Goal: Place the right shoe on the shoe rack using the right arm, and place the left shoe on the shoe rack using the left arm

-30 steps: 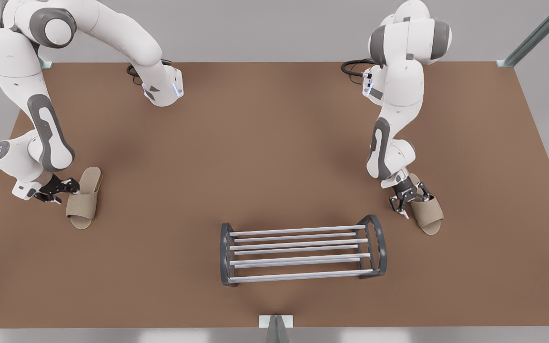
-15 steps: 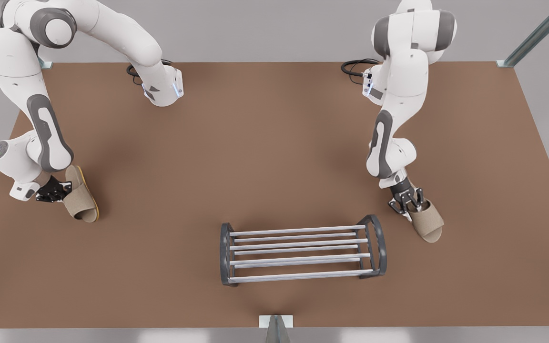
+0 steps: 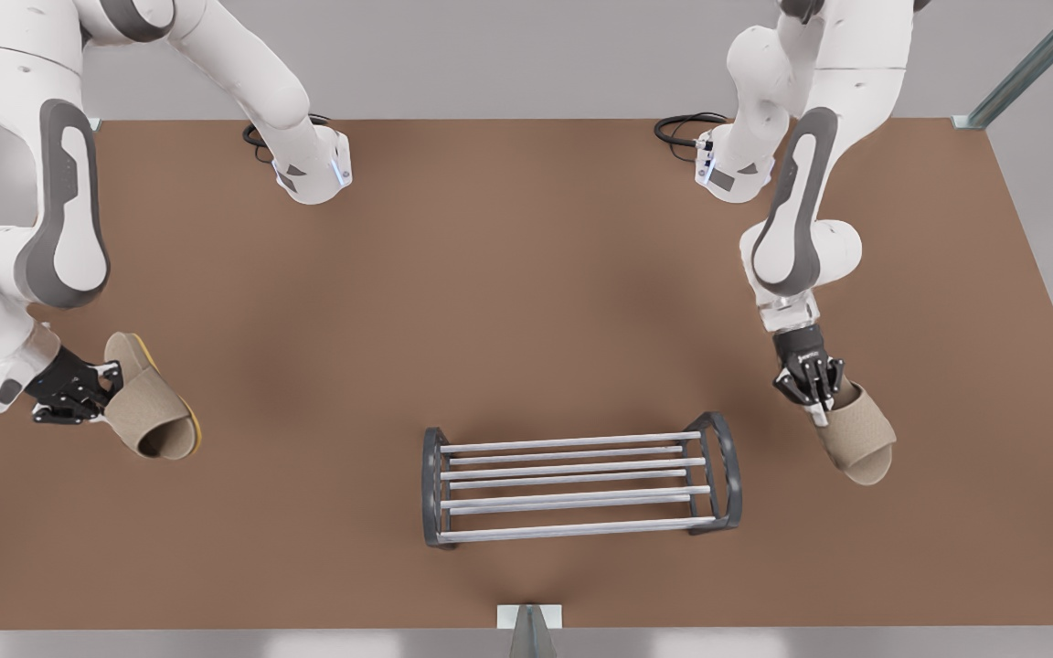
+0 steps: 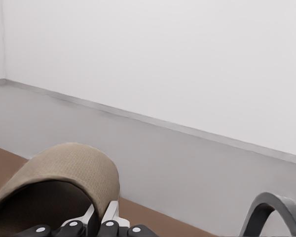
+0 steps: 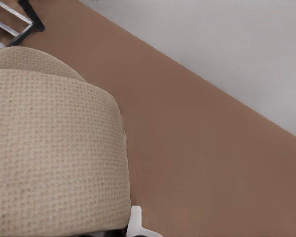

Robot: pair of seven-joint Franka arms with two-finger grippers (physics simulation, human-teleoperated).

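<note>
Front view: both shoes are gripped and appear clear of the table (image 3: 526,274). At the frame's left edge the left gripper (image 3: 99,388) lies nearly level, clamped on the side of the left shoe (image 3: 147,413), whose open toe points toward the lower right and whose yellow sole edge shows. At the right, the right gripper (image 3: 817,395) points down, clamped on the heel end of the right shoe (image 3: 856,439), which hangs toe toward the lower right. The rack (image 3: 572,440) stands low in the middle of the frame, bars running left to right. It lies well apart from the left shoe, off to that shoe's right; the right shoe is just beside the rack's right end frame, so the right arm looks nearer.

Left wrist view: the left shoe (image 4: 74,168) arches at lower left above the fingers (image 4: 104,226), and one end frame of the rack (image 4: 274,205) curves up at lower right, ahead of the gripper.

Right wrist view: the right shoe (image 5: 54,148) covers the left half, with a white fingertip (image 5: 137,223) at its lower edge. A rack (image 5: 10,23) corner sits at upper left, so this carry probably runs back across the shoe's long axis.
</note>
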